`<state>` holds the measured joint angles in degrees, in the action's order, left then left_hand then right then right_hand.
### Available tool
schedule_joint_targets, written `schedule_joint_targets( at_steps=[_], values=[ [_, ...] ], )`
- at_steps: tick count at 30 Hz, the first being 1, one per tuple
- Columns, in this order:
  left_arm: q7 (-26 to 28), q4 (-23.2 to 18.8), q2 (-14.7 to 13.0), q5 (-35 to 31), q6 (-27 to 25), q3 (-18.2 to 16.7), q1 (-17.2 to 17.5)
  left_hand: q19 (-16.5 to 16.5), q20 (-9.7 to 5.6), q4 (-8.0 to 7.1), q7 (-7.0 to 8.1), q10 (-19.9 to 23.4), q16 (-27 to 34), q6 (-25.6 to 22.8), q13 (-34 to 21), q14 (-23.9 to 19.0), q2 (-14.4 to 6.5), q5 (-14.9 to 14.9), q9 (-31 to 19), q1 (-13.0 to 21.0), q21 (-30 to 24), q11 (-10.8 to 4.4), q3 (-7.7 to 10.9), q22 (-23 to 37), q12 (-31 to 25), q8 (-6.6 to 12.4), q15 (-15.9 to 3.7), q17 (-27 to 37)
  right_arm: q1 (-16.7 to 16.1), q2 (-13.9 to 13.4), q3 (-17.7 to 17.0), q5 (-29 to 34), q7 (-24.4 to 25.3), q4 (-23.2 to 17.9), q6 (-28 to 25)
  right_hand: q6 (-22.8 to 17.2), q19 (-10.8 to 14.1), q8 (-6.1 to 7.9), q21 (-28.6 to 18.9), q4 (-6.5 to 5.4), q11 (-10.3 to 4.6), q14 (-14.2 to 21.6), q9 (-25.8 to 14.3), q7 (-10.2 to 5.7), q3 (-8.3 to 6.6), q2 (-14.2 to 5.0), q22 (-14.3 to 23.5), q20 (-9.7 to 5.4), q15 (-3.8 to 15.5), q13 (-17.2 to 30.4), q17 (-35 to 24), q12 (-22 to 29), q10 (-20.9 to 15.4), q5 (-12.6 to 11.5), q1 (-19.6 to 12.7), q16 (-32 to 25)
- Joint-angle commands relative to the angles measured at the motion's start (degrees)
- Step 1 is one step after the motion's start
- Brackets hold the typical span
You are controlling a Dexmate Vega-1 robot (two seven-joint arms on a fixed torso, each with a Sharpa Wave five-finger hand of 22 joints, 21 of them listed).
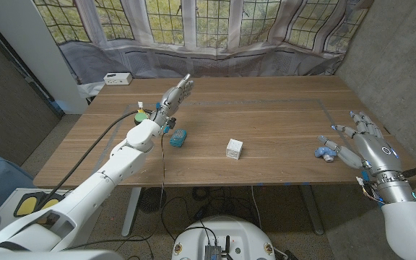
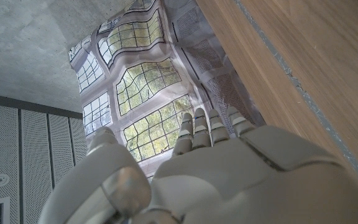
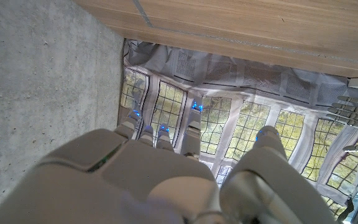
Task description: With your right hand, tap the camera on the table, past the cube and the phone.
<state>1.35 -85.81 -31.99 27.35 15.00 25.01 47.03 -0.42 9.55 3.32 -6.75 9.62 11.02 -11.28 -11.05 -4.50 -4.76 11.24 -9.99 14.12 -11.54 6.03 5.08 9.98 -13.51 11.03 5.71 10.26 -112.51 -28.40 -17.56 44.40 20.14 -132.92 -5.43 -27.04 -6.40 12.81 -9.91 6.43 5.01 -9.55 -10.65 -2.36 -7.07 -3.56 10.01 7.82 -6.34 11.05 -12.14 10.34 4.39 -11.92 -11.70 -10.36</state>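
A white cube (image 1: 235, 149) sits near the middle of the wooden table (image 1: 266, 108). To its left lies a small teal boxy object (image 1: 178, 137), which may be the camera. A small blue-and-white object (image 1: 326, 152) lies near the right edge, just left of my right hand (image 1: 358, 139). That hand hovers open with its fingers spread, holding nothing. My left hand (image 1: 175, 94) is raised over the left half of the table, fingers straight and empty. In the wrist views, the palms of the left hand (image 2: 229, 168) and the right hand (image 3: 160, 180) show with fingers extended.
A green and yellow item (image 1: 143, 111) sits by my left forearm, partly hidden. A white power strip (image 1: 117, 78) lies at the far left corner. A curtain with a window print (image 1: 215, 43) hangs behind the table, and a concrete wall (image 1: 396, 65) stands at right.
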Motion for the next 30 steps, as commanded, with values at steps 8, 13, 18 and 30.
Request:
schedule_joint_targets(
  at_steps=[8,13,18,30],
  values=[
    [1.1,-0.6,0.0,-0.3,-0.6,-0.2,0.2,0.1,0.17,0.38,-0.02,0.5,0.0,-0.6,-0.3,-0.2,-0.2,-0.1,-0.3,0.3,0.2,0.14,0.22,0.4,0.4,0.41,0.11,0.1,1.6,-1.7,0.8,-0.7,-6.6,-0.8,-5.6,-0.2,-2.3,-0.58,-0.1,-0.60,0.11,-6.6,-0.2,-0.24,-0.32,-0.58,0.2,-0.01,-0.41,0.1,-0.3,0.0,2.3,0.1,0.9,0.0],
    [1.3,-0.7,-0.1,-0.6,-0.7,-0.3,-0.2,0.0,0.18,0.40,-0.01,0.5,0.0,-0.7,-0.3,-0.2,-0.2,-0.2,-0.3,0.3,0.2,0.30,0.23,0.4,0.4,0.39,0.13,0.1,1.6,-2.2,1.1,-1.5,-6.9,-0.3,-5.9,-0.2,-2.4,-0.69,-0.2,-0.65,0.18,-6.7,-0.2,-0.09,-0.43,-0.82,0.2,0.12,-0.51,0.1,-0.3,0.1,2.4,0.1,0.9,-0.1],
    [1.4,-0.8,-0.1,-0.8,-0.6,-0.4,-0.5,0.0,0.19,0.41,0.04,0.5,-0.1,-0.7,-0.4,-0.2,-0.3,-0.2,-0.3,0.3,0.2,0.34,0.24,0.4,0.4,0.33,0.24,0.1,2.0,-2.8,1.7,-2.2,-7.0,0.2,-6.6,-0.3,-2.5,-0.72,-0.3,-0.68,0.18,-6.8,-0.2,-0.12,-0.47,-0.92,0.2,0.22,-0.46,0.1,-0.3,0.2,2.5,0.1,0.9,-0.2],
    [1.6,-1.6,-0.6,-1.3,-1.3,-0.5,-1.1,0.0,0.08,0.45,0.08,0.6,-0.1,-0.7,-0.4,-0.3,-0.3,-0.2,-0.3,0.3,0.2,0.46,0.25,0.4,0.4,0.25,0.28,0.1,3.1,-4.4,3.4,-3.9,-7.0,1.6,-8.6,-0.8,-2.8,-0.67,-0.5,-0.78,0.07,-7.0,-0.2,-0.50,-0.68,-1.36,0.3,0.31,-0.53,0.1,-0.3,0.4,2.7,0.2,0.9,-0.3]
  ],
)
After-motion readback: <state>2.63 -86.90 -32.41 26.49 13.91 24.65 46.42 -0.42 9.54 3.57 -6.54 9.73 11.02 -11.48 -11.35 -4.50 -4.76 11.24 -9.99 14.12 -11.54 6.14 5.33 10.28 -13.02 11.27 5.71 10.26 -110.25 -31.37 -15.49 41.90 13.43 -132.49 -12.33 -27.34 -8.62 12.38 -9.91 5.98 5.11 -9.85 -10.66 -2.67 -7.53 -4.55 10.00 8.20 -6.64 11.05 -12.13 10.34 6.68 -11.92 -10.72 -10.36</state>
